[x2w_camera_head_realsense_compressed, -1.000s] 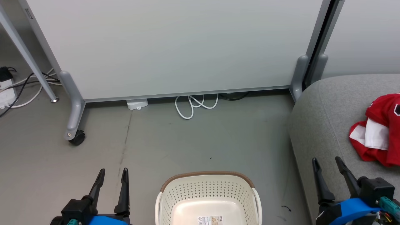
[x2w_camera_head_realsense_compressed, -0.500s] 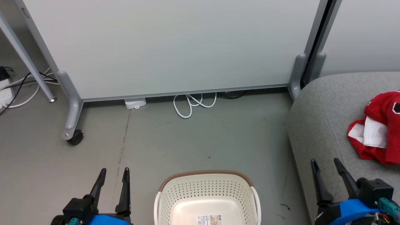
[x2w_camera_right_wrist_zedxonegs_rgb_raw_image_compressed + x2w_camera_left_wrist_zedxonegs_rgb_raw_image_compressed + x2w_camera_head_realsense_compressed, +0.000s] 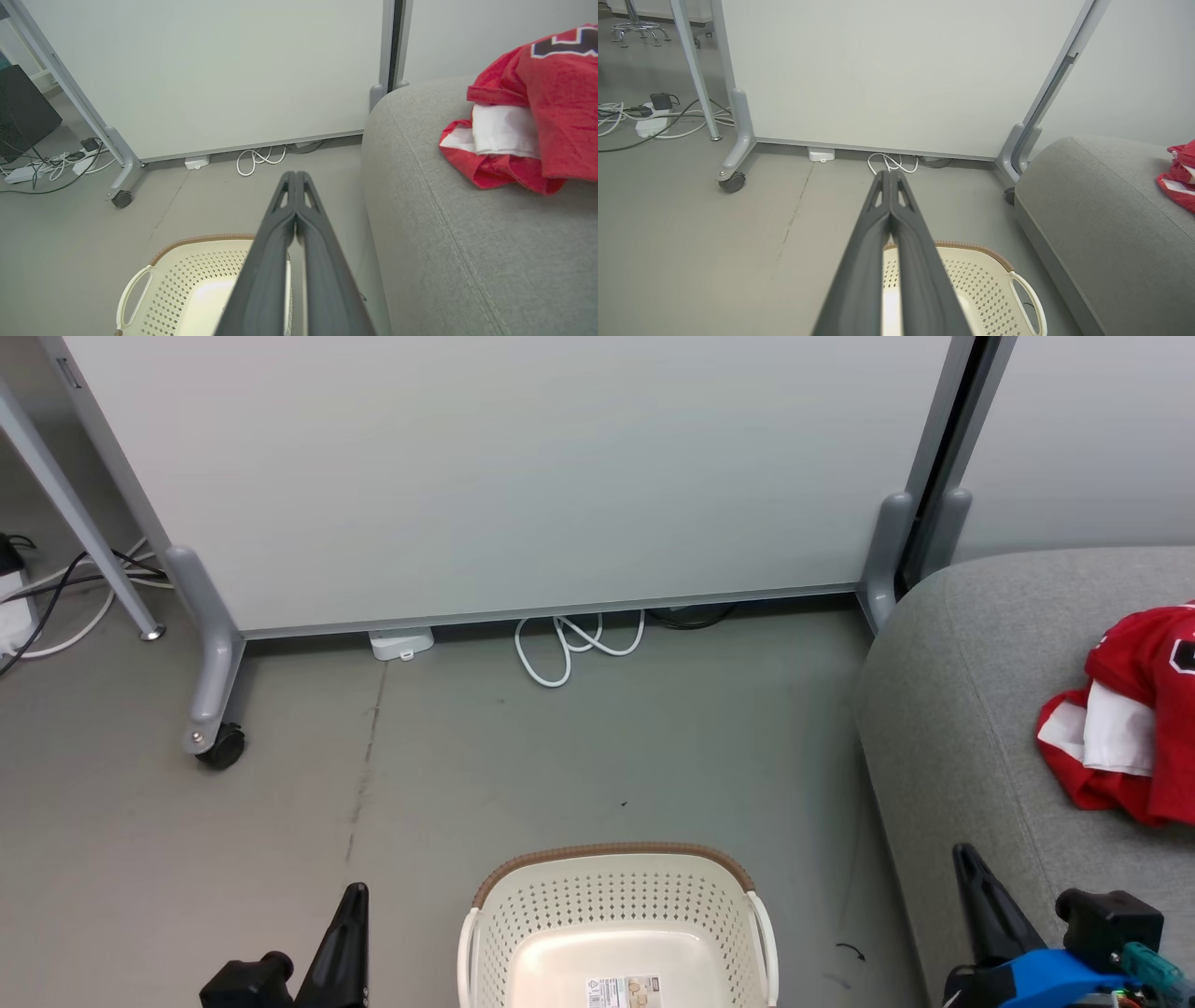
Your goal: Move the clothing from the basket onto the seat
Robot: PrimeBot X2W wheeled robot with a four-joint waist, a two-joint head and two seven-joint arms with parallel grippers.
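Observation:
The red clothing with white panels lies crumpled on the grey seat at the right; the same clothing and seat fill the right wrist view's right half. The cream basket with a brown rim stands on the floor at bottom centre, holding nothing but its label. My left gripper is shut left of the basket, its fingers pressed together. My right gripper is shut beside the seat's front edge, fingers closed on nothing.
A white partition on castors stands behind the basket. A coiled white cable and a small white box lie at its foot. Power strips and cables sprawl on the floor at far left. Bare grey floor lies between partition and basket.
Both grippers have gone from open to shut and dropped lower in the head view. The camera has drifted slightly, shifting the whole scene a little.

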